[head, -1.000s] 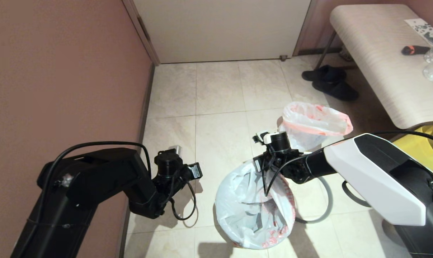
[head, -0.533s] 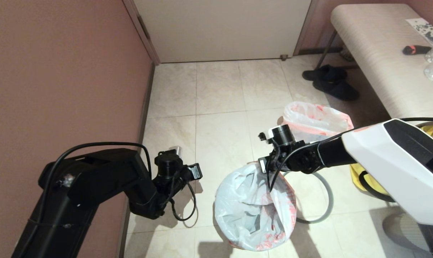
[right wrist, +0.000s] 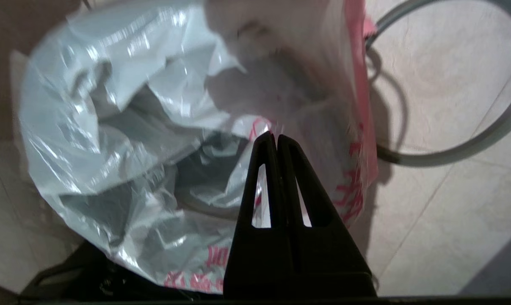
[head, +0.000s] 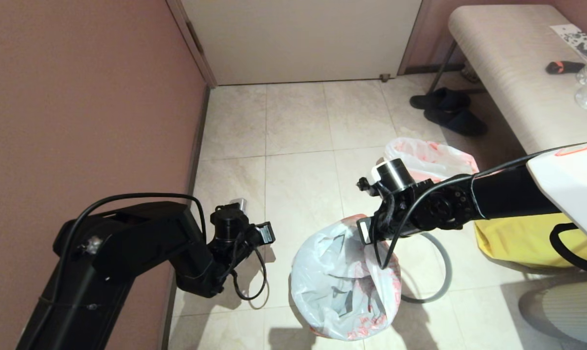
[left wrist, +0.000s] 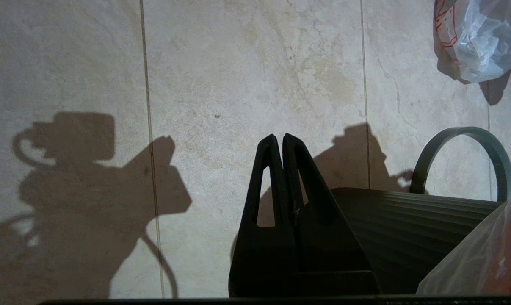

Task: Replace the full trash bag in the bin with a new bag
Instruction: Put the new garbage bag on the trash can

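Head view: the new bag (head: 344,284) is draped open over the bin, which it hides almost completely here. It sits on the floor (head: 298,131) low in the middle. The right hand (head: 366,231) hovers at the far right part of the bag's rim, pointing down into it, fingers not visible from here. The grey ring (head: 432,272) lies flat on the floor just right of the bag, partly under the right arm. The full trash bag (head: 427,155) sits farther back, behind the right wrist, well apart from the hand. The yellow bag (head: 526,240) is at right below the arm. The left hand (head: 254,233) is parked near the wall (head: 79,97), left of the bag, not touching it. Black shoes (head: 449,114) lie by the bench (head: 522,82).

Left wrist view: left hand (left wrist: 279,137) pressed together, holding nothing, above bare floor. Ribbed black bin (left wrist: 412,228) just beside it with the new bag's edge (left wrist: 484,262) over it. Grey ring (left wrist: 462,161) beyond the bin, full trash bag (left wrist: 475,38) farther off.

Right wrist view: right hand (right wrist: 272,137) pressed together, tips at the wrinkled film of the new bag (right wrist: 124,148) near its pink-red band. Can't tell if any film is pinched. Grey ring (right wrist: 454,152) just beside the bag.
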You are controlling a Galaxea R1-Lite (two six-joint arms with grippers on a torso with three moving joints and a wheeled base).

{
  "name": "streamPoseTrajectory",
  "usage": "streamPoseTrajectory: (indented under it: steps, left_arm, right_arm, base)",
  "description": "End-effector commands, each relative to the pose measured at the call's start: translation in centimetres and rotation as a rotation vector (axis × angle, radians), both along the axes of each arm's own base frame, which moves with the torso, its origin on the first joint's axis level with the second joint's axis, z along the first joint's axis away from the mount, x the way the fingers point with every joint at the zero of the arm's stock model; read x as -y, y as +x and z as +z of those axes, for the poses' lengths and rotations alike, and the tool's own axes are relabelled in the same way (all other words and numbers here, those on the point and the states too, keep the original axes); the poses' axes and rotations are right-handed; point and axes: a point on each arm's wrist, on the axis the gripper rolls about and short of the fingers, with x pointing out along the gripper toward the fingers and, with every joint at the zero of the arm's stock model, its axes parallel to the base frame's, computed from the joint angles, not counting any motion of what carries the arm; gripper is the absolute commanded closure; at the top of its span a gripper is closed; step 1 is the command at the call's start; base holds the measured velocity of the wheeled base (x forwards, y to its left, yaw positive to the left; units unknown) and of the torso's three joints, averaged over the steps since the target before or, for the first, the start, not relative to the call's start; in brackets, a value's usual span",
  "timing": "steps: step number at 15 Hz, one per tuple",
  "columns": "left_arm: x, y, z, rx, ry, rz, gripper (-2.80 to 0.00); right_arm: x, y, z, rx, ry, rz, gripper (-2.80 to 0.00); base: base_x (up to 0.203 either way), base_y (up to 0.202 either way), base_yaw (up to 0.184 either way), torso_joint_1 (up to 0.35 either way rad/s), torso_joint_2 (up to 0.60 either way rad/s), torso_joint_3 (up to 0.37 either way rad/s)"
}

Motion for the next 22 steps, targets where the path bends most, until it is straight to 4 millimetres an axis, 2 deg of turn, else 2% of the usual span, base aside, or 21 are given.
streamPoseTrajectory:
  steps: [1, 4, 9, 13, 17, 19, 22]
  left_arm:
    - [0.0, 0.0, -0.2, -0.001, -0.002, 0.0, 0.0]
    - [0.0, 0.0, -0.5, -0.002, 0.012, -0.003, 0.0]
    - [0.0, 0.1, -0.7, 0.003, 0.019, -0.002, 0.0]
    - [0.0, 0.0, -0.8, 0.003, 0.024, -0.004, 0.0]
    - [0.0, 0.0, -0.8, 0.001, 0.024, -0.005, 0.0]
    - [0.0, 0.0, -0.9, 0.0, 0.026, -0.006, 0.0]
    - [0.0, 0.0, -0.9, 0.0, 0.026, -0.005, 0.0]
  right_arm:
    - [-0.1, -0.6, -1.9, -0.068, -0.031, 0.013, 0.0]
    - [-0.9, 0.1, -6.0, -0.158, -0.046, 0.044, 0.0]
    - [-3.1, 2.1, -14.9, -0.176, -0.058, 0.112, 0.0]
    - [-4.0, 3.4, -19.0, -0.152, -0.124, 0.184, 0.0]
    - [-4.3, 4.4, -24.5, -0.082, -0.27, 0.233, 0.0]
    - [-4.7, 4.9, -26.0, -0.024, -0.334, 0.258, 0.0]
    - [-5.2, 5.7, -25.5, 0.019, -0.326, 0.253, 0.0]
  base:
    - [0.0, 0.0, 0.0, 0.0, 0.0, 0.0]
    - [0.0, 0.0, 0.0, 0.0, 0.0, 0.0]
    - [0.0, 0.0, 0.0, 0.0, 0.0, 0.0]
    - [0.0, 0.0, 0.0, 0.0, 0.0, 0.0]
    - [0.0, 0.0, 0.0, 0.0, 0.0, 0.0]
    - [0.0, 0.0, 0.0, 0.0, 0.0, 0.0]
    - [0.0, 0.0, 0.0, 0.0, 0.0, 0.0]
